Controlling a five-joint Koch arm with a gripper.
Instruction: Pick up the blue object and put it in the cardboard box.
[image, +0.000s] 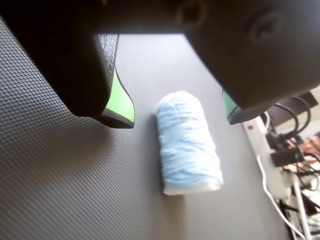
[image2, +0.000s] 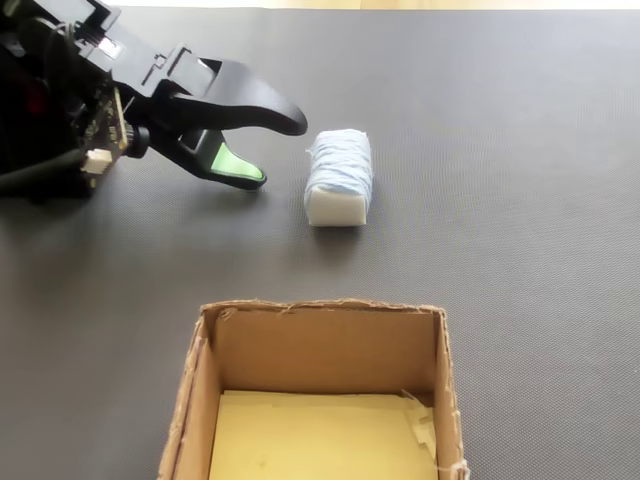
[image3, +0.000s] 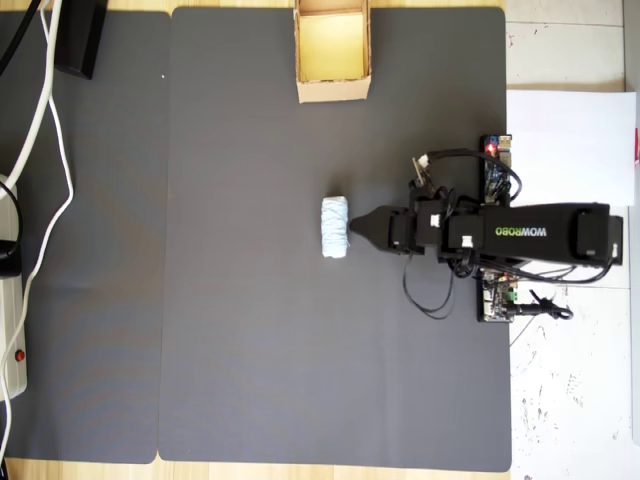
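Note:
The blue object (image2: 340, 175) is a pale blue wound bundle lying on its side on the dark mat; it also shows in the wrist view (image: 187, 145) and in the overhead view (image3: 335, 227). My gripper (image2: 275, 150) is open just left of it in the fixed view, with its jaws wide apart and nothing held. In the wrist view the gripper (image: 177, 119) has its green-padded fingers (image: 122, 102) spread wider than the bundle, which lies just beyond the tips. The cardboard box (image2: 320, 345), open with a yellowish floor, stands apart from both, at the top of the overhead view (image3: 333, 92).
The black mat (image3: 250, 350) covers most of the table. White cables (image3: 45, 120) and a power strip (image3: 12, 350) lie along the left of the overhead view. The arm's base and circuit boards (image3: 495, 300) sit at the right mat edge beside white paper (image3: 570, 140).

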